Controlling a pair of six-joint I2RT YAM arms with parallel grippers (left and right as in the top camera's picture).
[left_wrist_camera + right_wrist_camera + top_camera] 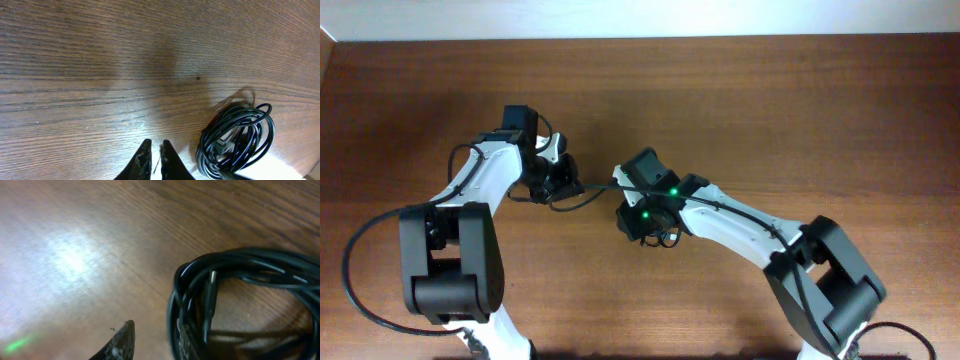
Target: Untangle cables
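Observation:
The cables are thin black cords looped in a bundle (240, 295) with a small plug end showing. In the overhead view the bundle (665, 238) lies under my right gripper (645, 215), and my right arm's own cable runs across toward my left gripper (562, 185). My left gripper's (155, 150) jaws are nearly together with a thin dark strand in the gap. The bundle (235, 142) lies just to their right. My right gripper (152, 340) is open. One finger is clear on the wood and the other sits among the bundle's loops, mostly hidden.
The brown wooden table (770, 90) runs out on all sides. Thick black cables (360, 270) trail from the arm bases at the front edge. A green light glows on the right wrist (672, 192).

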